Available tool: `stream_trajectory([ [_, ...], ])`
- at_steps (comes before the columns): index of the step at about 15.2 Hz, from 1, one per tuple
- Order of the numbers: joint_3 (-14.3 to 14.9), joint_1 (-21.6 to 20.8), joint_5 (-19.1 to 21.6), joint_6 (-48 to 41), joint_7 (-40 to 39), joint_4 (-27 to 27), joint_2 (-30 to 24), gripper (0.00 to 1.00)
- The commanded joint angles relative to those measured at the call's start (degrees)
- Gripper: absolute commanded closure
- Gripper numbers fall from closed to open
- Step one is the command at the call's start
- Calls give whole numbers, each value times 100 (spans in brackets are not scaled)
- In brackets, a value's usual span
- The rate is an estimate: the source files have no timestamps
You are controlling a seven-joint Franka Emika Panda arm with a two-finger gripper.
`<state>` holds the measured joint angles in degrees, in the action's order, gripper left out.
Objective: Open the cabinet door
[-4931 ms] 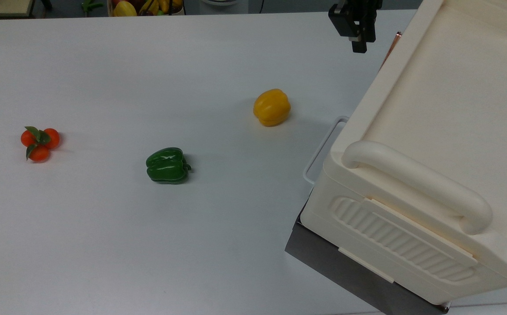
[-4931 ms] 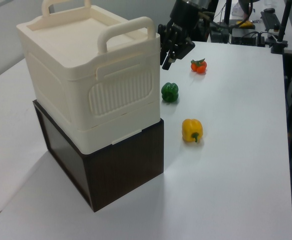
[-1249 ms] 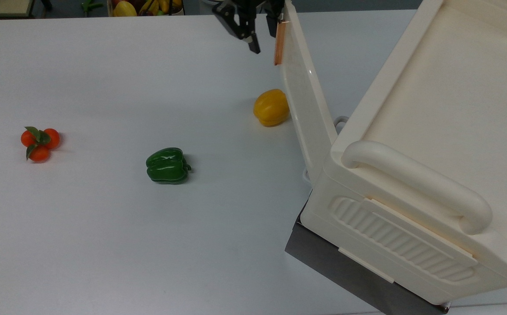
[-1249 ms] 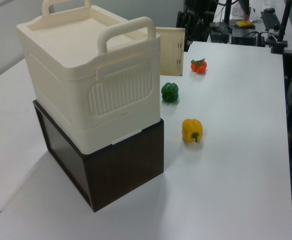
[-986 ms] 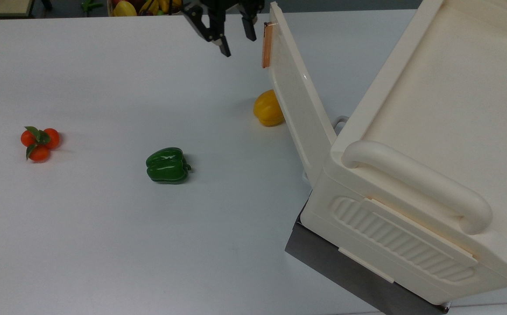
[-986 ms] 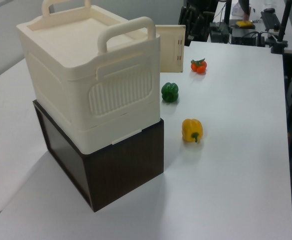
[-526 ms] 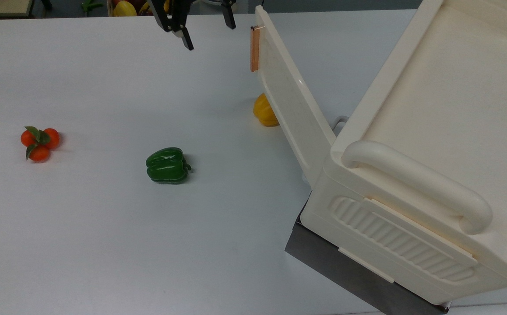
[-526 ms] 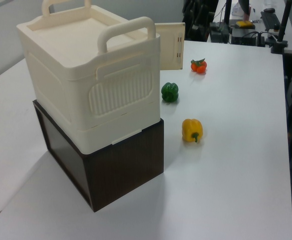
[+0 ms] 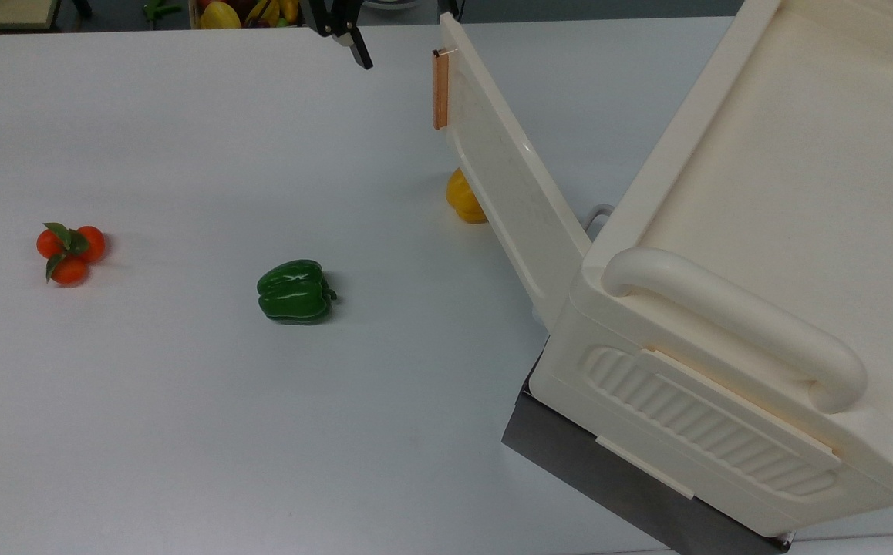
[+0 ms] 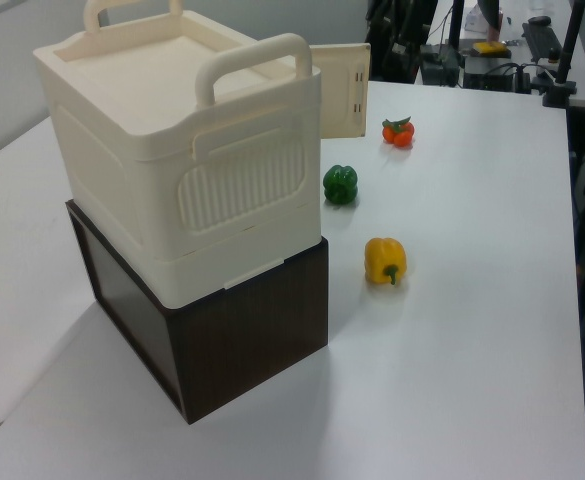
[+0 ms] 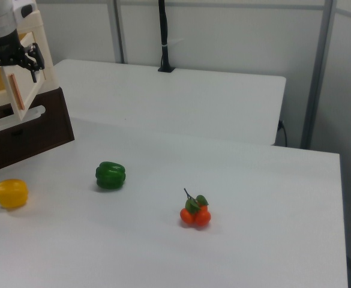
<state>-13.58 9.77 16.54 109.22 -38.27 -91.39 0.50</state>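
The cream cabinet [image 9: 763,193] stands on a dark brown base [image 9: 570,455] at the top view's right. Its cabinet door [image 9: 508,185] is swung out over the table, with the copper-orange strip handle [image 9: 440,89] at its free edge. From the left view the cabinet door [image 10: 340,90] sticks out past the cabinet's far corner. My gripper [image 9: 408,35] is open at the top view's upper edge, just beyond the handle and clear of it. In the right view my gripper [image 11: 13,69] hangs in front of the cabinet door [image 11: 40,45], holding nothing.
A yellow pepper [image 9: 462,200] lies partly hidden behind the open door. A green pepper [image 9: 294,290] sits mid-table, and a bunch of tomatoes [image 9: 70,247] lies at the top view's left. A fruit basket [image 9: 254,11] stands past the table's far edge.
The door, shut 4.9 s ago, has swung out and opened a little more in the last second. My open gripper has drawn away from the handle and risen toward the top view's upper edge.
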Motion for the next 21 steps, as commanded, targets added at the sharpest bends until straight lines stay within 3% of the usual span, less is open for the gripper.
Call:
stream_trajectory([
  [1, 4, -90, 104, 520, -14, -81, 20, 0],
  [6, 4, -81, 69, 767, -31, -99, 135, 0],
  [10, 240, 33, 51, 592, -67, -99, 117, 0],
  [17, 557, 77, -10, 1328, -67, -72, 346, 0],
  [21, 567, 95, -28, 1892, -40, -63, 460, 0],
])
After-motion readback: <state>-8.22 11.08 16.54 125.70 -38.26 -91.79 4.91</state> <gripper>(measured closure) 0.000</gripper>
